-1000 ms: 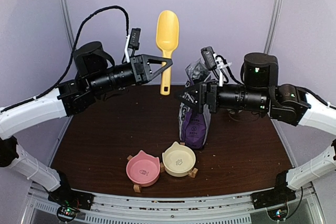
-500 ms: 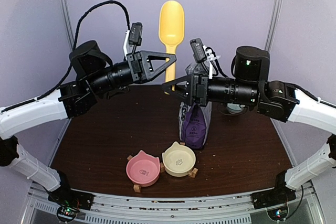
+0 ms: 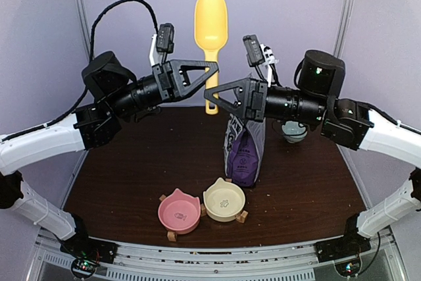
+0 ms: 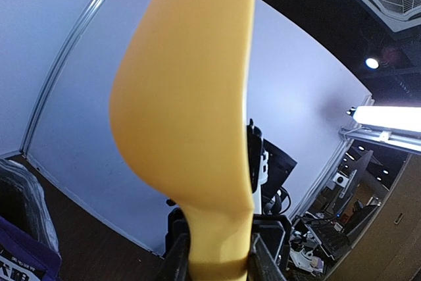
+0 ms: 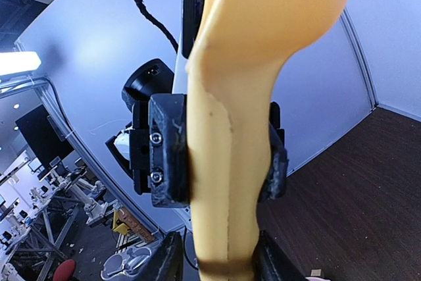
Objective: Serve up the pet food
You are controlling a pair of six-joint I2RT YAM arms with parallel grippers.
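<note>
The yellow scoop (image 3: 211,21) stands upright above the table's back, bowl end up. My left gripper (image 3: 212,70) is shut on its handle, as the left wrist view (image 4: 220,255) shows with the scoop (image 4: 191,83) filling the frame. My right gripper (image 3: 209,99) is closing on the lower end of the same handle, just below the left one; in the right wrist view (image 5: 220,261) its fingers stand either side of the handle, not yet tight on it. The purple food bag (image 3: 243,149) stands open below the right gripper. No kibble is visible.
A pink bowl (image 3: 179,212) and a cream bowl (image 3: 223,199) sit side by side near the front edge of the dark table (image 3: 131,162). A small round grey object (image 3: 294,129) lies behind the right arm. The bag's top shows in the left wrist view (image 4: 20,228).
My right gripper has left the bag, moved up and left, and is closing on the scoop's handle below my left gripper. My left gripper has raised the scoop slightly.
</note>
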